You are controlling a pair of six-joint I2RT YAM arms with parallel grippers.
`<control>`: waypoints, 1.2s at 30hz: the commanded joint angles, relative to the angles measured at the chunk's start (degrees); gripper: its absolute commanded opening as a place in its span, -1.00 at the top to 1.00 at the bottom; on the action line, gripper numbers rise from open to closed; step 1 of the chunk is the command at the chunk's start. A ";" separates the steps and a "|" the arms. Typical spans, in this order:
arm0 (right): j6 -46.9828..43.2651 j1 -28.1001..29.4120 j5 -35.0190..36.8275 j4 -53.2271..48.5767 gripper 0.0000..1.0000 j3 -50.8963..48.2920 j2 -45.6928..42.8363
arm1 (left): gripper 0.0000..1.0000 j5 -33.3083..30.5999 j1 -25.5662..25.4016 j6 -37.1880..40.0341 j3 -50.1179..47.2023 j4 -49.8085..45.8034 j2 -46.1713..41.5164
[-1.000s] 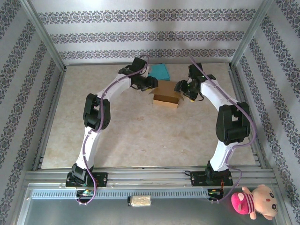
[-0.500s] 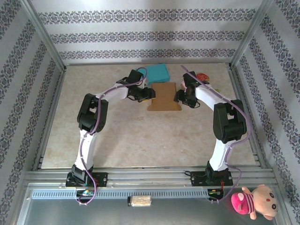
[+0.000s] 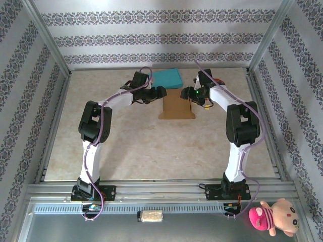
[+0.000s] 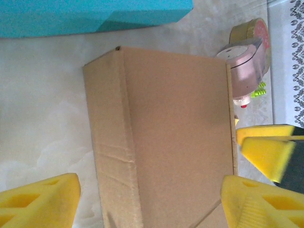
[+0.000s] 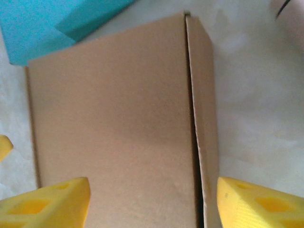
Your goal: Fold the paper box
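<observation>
Lying on the bench at upper centre of the overhead view, the paper box looks light, crease-stiff and easily dented, best pinched at its side edges, where left gripper and right gripper hover open-jawed.

The top camera hangs above and behind the arm bases, looking down and forward over the whole surface from afar. The wrist cameras sit close, each looking past its own claw (left claw, right claw) onto the cardboard box. All three views share that box and the teal block.
</observation>
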 commanded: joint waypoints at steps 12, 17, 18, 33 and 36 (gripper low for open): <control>-3.42 1.47 -5.38 5.18 0.40 -8.38 0.25 | -0.59 0.25 0.51 0.38 -10.18 5.74 -3.91; -3.73 -0.20 -9.69 8.99 0.47 -13.48 0.22 | -0.59 0.18 1.38 -0.36 -13.23 7.30 -6.73; -3.81 -0.67 -11.49 9.97 0.48 -14.47 -0.09 | -0.59 0.45 1.64 -1.15 -14.13 8.62 -7.37; 0.54 -7.92 -26.08 19.96 0.53 -21.20 -1.22 | -0.64 9.33 2.17 -17.50 -22.89 37.55 -4.43; 1.86 -8.95 -26.41 21.41 0.53 -21.54 -1.14 | -0.64 8.31 2.15 -18.36 -24.14 38.76 -3.74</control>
